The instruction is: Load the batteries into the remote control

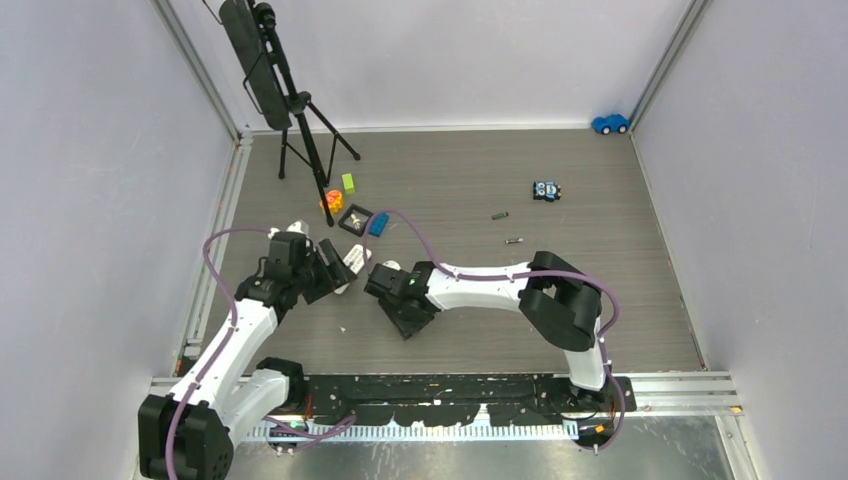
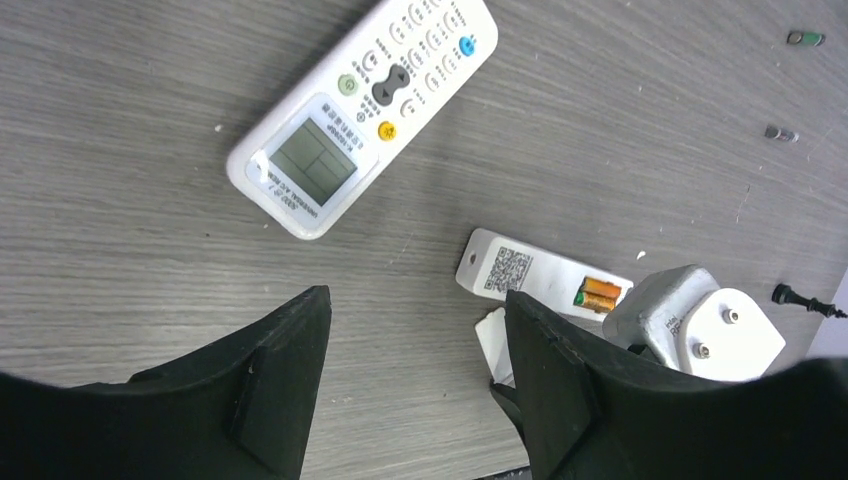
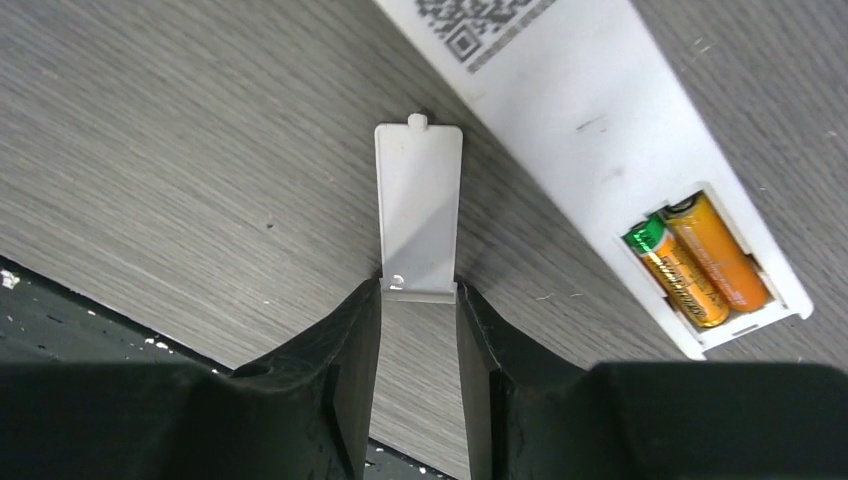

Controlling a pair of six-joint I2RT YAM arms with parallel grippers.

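**Right gripper** [image 3: 418,290]: the jaws are closed narrow on the near end of the battery cover [image 3: 420,195], a thin white plate gripped by its side edges. It cannot be told whether the plate rests on the table [image 3: 180,150] or is just raised.

**Left gripper** [image 2: 415,300]: the jaws stand wide with nothing between them, above bare table near the remote control [image 3: 560,110].

**Task items:** the remote control is found face down, label up, with its compartment uncovered. Two batteries [image 3: 700,262], orange with a green end, are seated side by side in it. Two loose cells [image 1: 500,215] are noted well apart, farther out on the table. A second remote [image 2: 360,110], display up, lies near the first.

**Step judged:** loading appears done and refitting of the cover is in hand.

**Risks recorded:**
- The cover is pinched at one end only, on thin edges. It may pivot or be squeezed out when carried, since so little of it is gripped.
- If the cover is brought in skewed, its end tab may miss the slot, and the plate would ride over the batteries and not latch.
- The remote control is braced by nothing, so a sliding push on the cover may shove it across the table.
- The second remote could be struck by the left gripper if that arm is moved in to steady things.
- The polarity of the seated batteries cannot be confirmed
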